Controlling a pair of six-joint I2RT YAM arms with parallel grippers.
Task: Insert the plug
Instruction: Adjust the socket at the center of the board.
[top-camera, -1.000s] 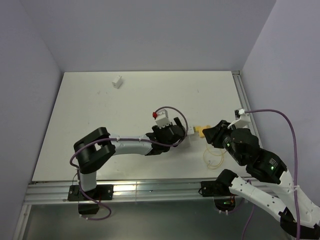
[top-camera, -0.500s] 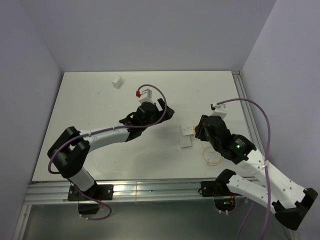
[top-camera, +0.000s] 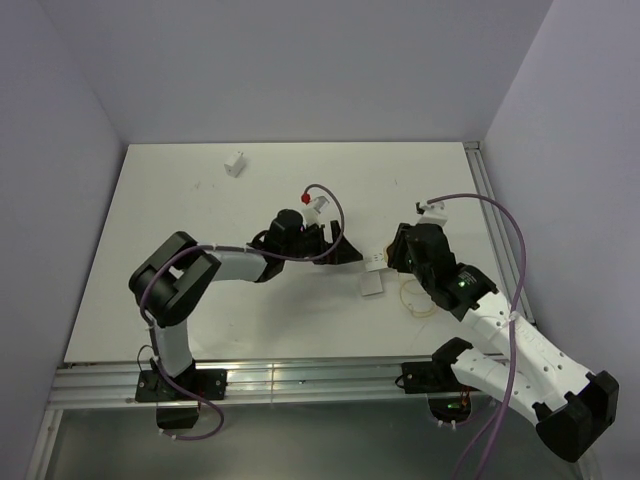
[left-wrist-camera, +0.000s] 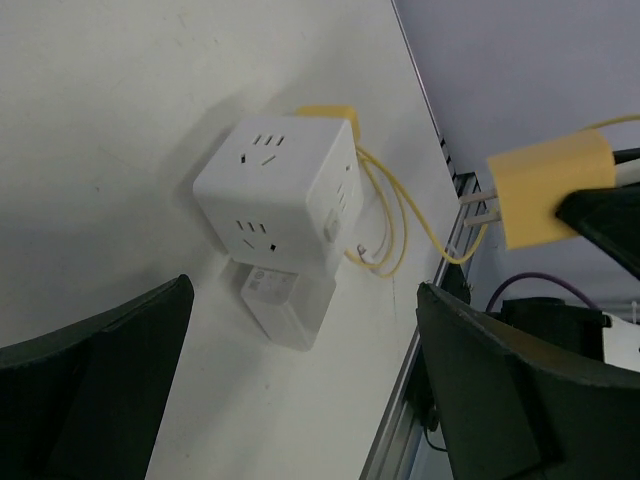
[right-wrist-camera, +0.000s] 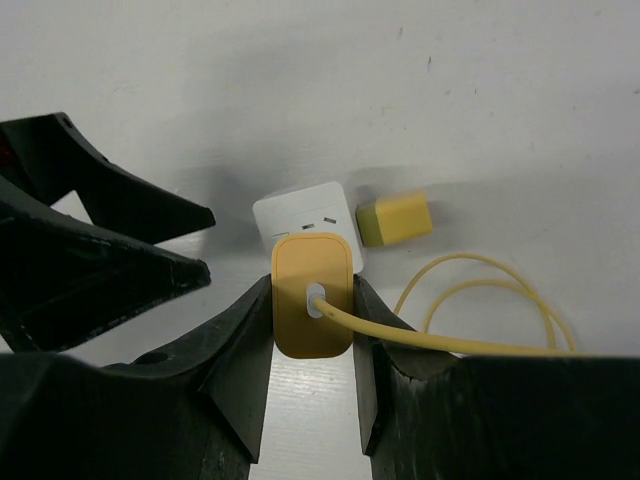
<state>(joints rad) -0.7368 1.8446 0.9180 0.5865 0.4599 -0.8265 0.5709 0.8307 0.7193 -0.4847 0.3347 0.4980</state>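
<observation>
A white cube socket (top-camera: 376, 261) sits on the table, with a white adapter (top-camera: 371, 286) lying against it. My right gripper (top-camera: 393, 258) is shut on a yellow plug (right-wrist-camera: 312, 310). It holds the plug just right of the cube (right-wrist-camera: 305, 215), apart from it. In the left wrist view the plug (left-wrist-camera: 550, 188) hangs in the air with its prongs pointing at the cube (left-wrist-camera: 280, 190). My left gripper (top-camera: 343, 252) is open and empty just left of the cube, its fingers (left-wrist-camera: 95, 395) wide apart and low over the table.
A small yellow block (right-wrist-camera: 393, 220) lies against the cube's far side. The plug's yellow cable (top-camera: 415, 297) loops on the table to the right. A small white block (top-camera: 235, 163) lies at the back left. The table's right rail (top-camera: 490, 215) is close by.
My left gripper has swung back down and to the right, from the table's middle toward the cube. My right gripper has kept the plug beside the cube, moving lower.
</observation>
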